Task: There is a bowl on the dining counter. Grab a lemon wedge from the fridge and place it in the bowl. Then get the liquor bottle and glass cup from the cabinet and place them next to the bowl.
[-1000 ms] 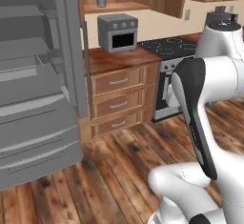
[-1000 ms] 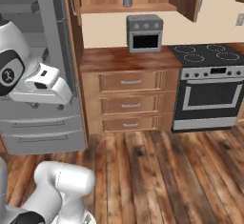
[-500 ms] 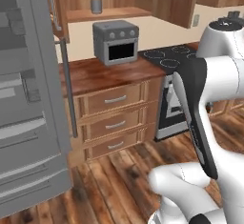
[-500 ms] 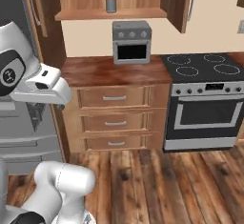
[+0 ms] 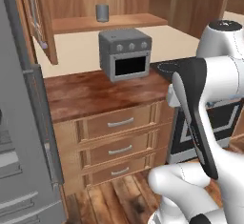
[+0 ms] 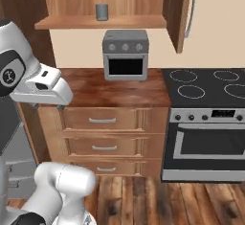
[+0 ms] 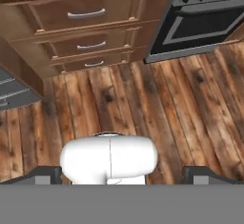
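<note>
glossy white arm (image 5: 217,75), rounded chunky shells, with a long black strip running down one link and dark joint caps, one stamped with a small white logo.

Cabinet (image 6: 103,22): light brown wood shelf, smooth and matt, with a darker brown wood door. Glass cup (image 6: 101,12): grey, matt and plain. Toaster oven (image 6: 125,54): grey metal casing, dull finish, dark glossy window. Wall counter (image 5: 95,94): reddish-brown wood-grain top, slightly glossy; drawer fronts (image 6: 103,120) in lighter wood with brushed metal handles. Stove (image 6: 208,123): glossy black cooktop, grey steel front. Fridge (image 5: 21,137): grey steel, satin. Floor (image 7: 157,108): dark, knotted wood planks.
</note>
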